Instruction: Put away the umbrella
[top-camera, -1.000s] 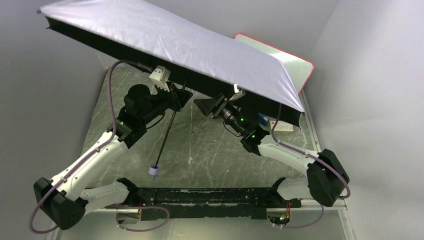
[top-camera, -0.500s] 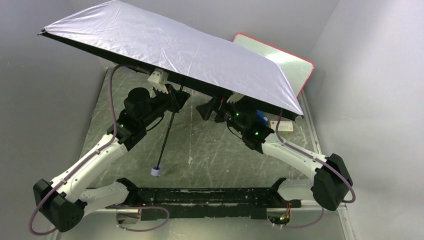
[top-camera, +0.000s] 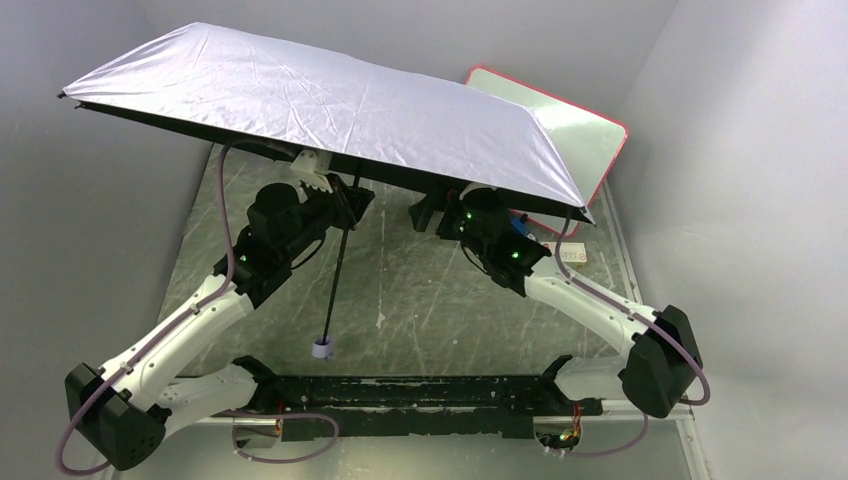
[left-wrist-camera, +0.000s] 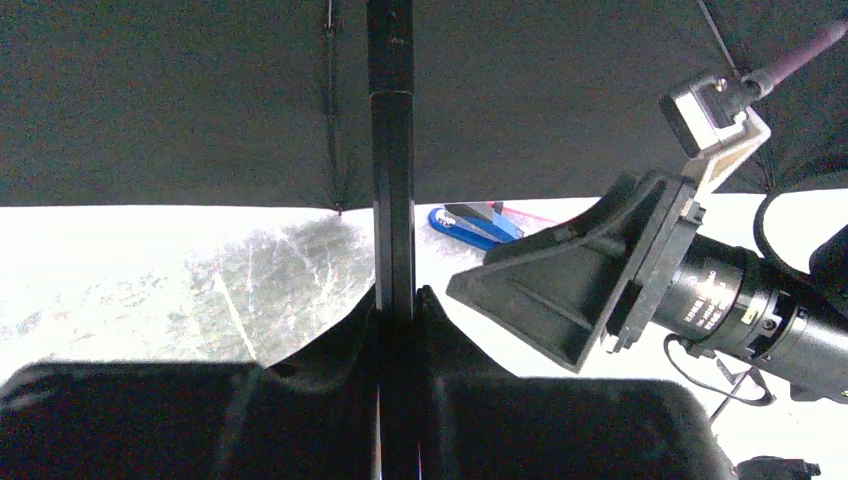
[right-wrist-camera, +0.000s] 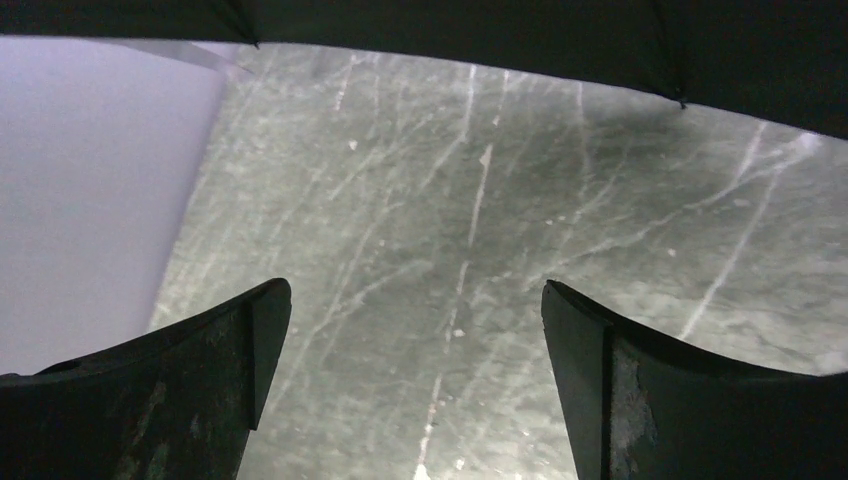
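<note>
umbrella (top-camera: 330, 110) fully open, upper frame | my left gripper (left-wrist-camera: 397, 300) clamped on its shaft (left-wrist-camera: 392, 150), centre frame | my right gripper (right-wrist-camera: 415, 330) fingers apart, empty | collapsing, stowing left

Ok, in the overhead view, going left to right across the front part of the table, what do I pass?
Left arm's base → umbrella handle → right arm's base.
</note>
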